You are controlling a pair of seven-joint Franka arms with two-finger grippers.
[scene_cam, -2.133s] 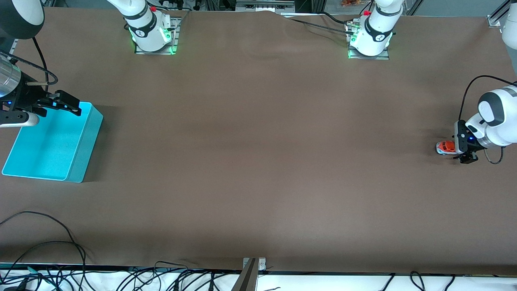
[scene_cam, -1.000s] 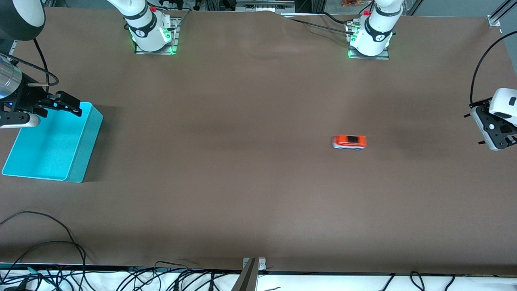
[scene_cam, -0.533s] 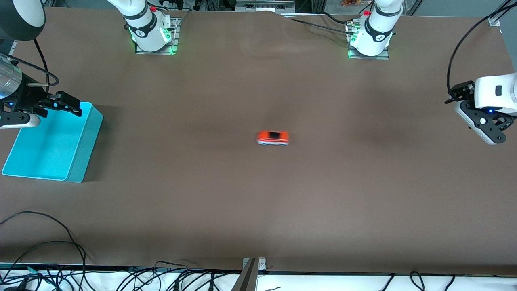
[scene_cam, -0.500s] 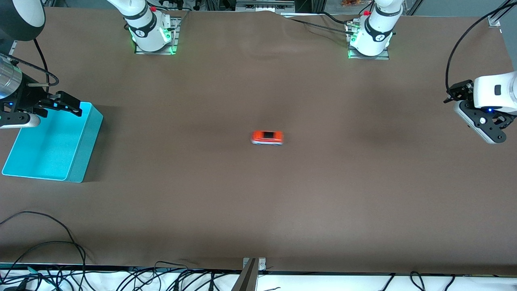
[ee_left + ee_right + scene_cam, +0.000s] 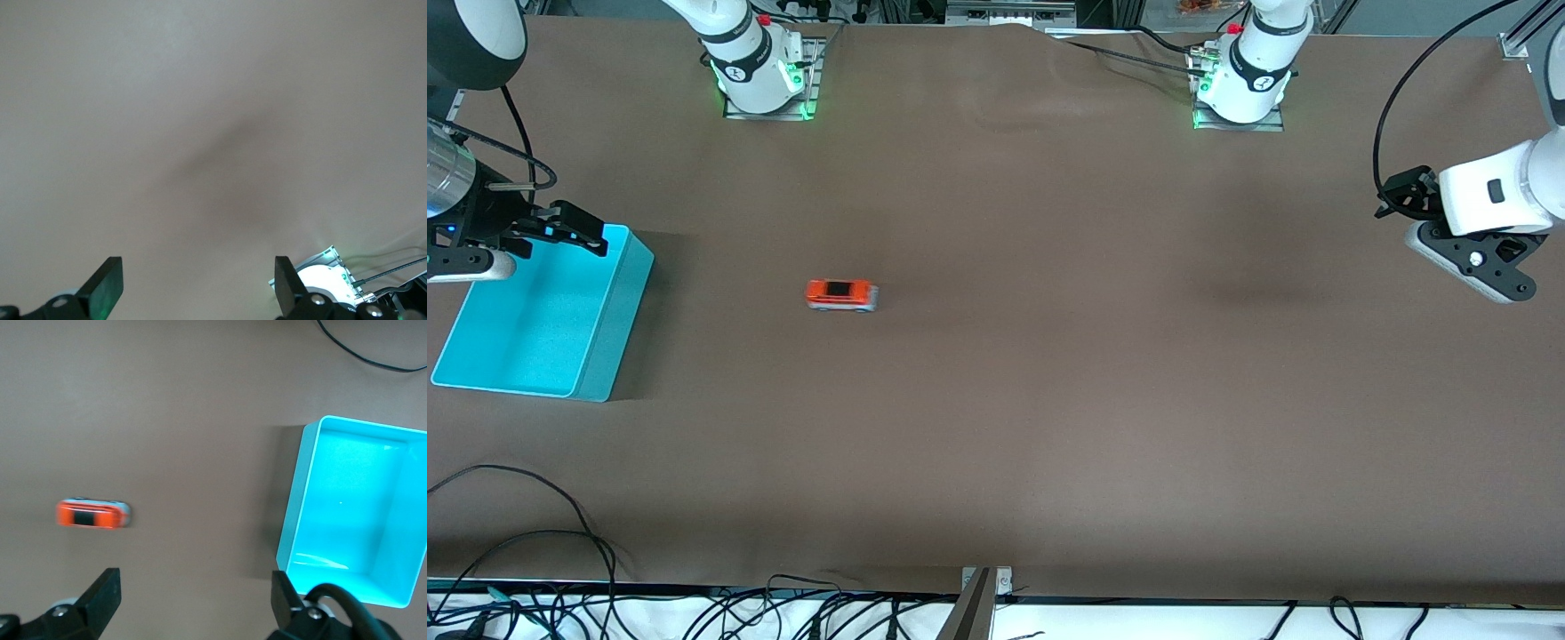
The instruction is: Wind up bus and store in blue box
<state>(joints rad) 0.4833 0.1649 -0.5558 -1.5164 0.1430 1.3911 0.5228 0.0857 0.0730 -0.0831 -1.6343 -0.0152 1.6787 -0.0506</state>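
Two arms share one broad brown table [image 5: 1049,427], bare over most of the front view. The largest thing on it is the blue box [image 5: 618,320], empty, at mid-height of that view at the right arm's end. The right gripper [image 5: 596,238] hovers over the box's upper corner, the one toward the table's middle, with its fingers spread wide and nothing between them. Its wrist view shows the same open gap [image 5: 192,597] above bare table beside the box's rim [image 5: 293,513]. The left gripper [image 5: 1507,280] hangs over the table's left-arm end, well apart from everything, also spread and empty. Its wrist view [image 5: 197,290] shows mostly tabletop, so that arm looks to be waiting. The bus [image 5: 841,295] stands on its wheels at mid-height of the front view. It is near the box on the side toward the left arm's end, and slightly nearer the front camera than the right gripper. Its long axis runs along the table's length, one end aimed at the box's wall. In the right wrist view the bus [image 5: 92,514] sits well apart from the box, with clear table between them. The right arm is by far the nearer, so picking it up probably falls to that arm, jaws set across the narrow width. Nothing stands in the way. The arm bases [image 5: 760,76] at the upper edge and the loose cables [image 5: 534,533] along the lower edge are well clear.
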